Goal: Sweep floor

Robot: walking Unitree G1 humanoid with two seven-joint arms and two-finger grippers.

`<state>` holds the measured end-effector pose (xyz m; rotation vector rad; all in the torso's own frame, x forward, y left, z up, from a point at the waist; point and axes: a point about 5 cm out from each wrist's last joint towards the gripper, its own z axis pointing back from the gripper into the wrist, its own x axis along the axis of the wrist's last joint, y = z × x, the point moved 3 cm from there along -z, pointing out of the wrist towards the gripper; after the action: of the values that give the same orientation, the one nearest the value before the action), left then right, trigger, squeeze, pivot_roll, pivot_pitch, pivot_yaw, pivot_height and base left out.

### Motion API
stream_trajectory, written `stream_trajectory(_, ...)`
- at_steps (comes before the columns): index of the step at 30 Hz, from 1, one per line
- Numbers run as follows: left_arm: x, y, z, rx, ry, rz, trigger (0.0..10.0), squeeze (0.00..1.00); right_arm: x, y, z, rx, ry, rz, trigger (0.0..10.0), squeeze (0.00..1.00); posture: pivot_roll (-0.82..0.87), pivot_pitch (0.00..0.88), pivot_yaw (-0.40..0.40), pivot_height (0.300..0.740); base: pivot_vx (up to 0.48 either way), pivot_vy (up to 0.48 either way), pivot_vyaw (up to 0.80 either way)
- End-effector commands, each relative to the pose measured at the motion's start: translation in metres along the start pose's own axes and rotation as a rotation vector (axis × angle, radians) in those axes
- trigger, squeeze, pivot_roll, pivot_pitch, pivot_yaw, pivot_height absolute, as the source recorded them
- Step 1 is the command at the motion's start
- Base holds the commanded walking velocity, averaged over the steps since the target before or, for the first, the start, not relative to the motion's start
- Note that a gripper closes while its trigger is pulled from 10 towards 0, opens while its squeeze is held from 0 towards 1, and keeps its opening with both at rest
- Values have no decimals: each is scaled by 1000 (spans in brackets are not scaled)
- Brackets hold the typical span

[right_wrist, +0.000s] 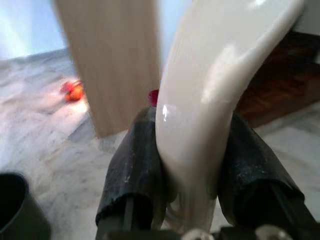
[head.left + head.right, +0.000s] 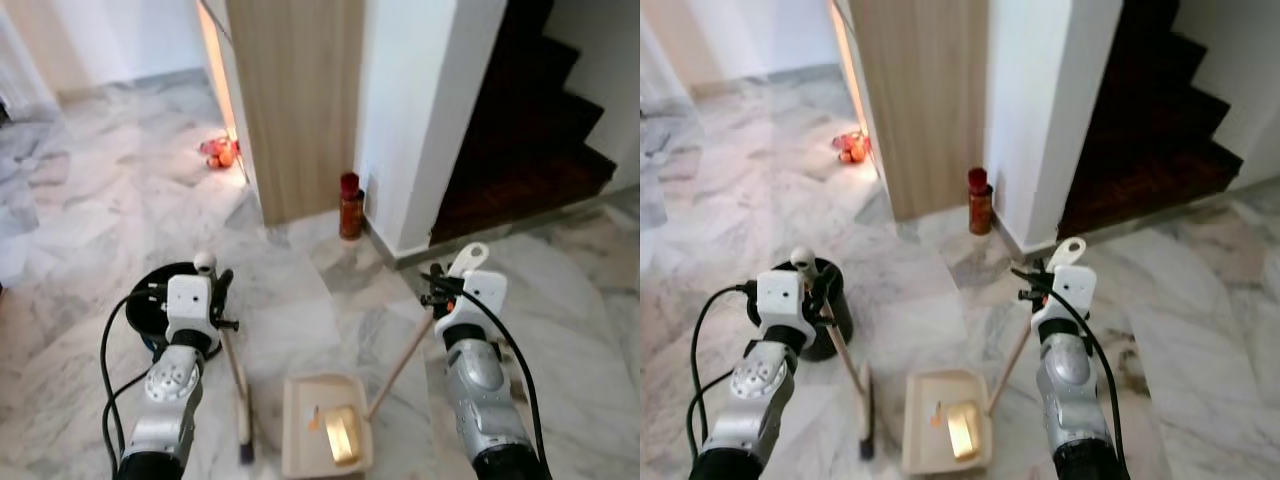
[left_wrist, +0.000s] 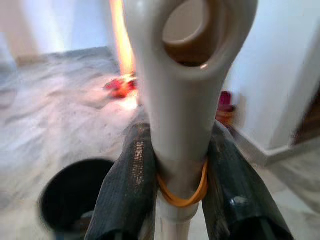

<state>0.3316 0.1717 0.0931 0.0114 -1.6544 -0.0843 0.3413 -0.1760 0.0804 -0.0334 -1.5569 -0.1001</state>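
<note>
Broom (image 2: 240,385) and dustpan (image 2: 325,435), each tool-clamped, bear no readable writing.

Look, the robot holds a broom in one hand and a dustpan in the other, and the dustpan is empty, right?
Not quite. The dustpan is not empty: the left eye view shows a yellow piece and a small orange bit in it. The left gripper does hold the broom and the right gripper the dustpan's handle.

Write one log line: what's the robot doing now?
left gripper shut on broom | right gripper shut on dustpan handle | yellow scrap in pan
</note>
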Motion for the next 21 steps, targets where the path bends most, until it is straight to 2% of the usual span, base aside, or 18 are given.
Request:
stream_trajectory(1,11,10,-2,19,-41,-35,10000,0,14,13,-4,31,-55,-25,10000,0,116,0,5,740,0,412,594)
stream_trajectory(11,12,10,-3,16,-42,-35,10000,0,13,12,-4,29,-53,-27,10000,0,114,0,8,740,0,387,458)
stream_trajectory(14,12,10,-3,16,-44,-34,10000,0,13,12,-5,29,-51,-27,10000,0,116,0,8,740,0,302,0)
stream_trajectory(21,13,10,-3,15,-51,-40,10000,0,12,13,-5,36,-44,-33,10000,0,118,0,9,740,0,0,0)
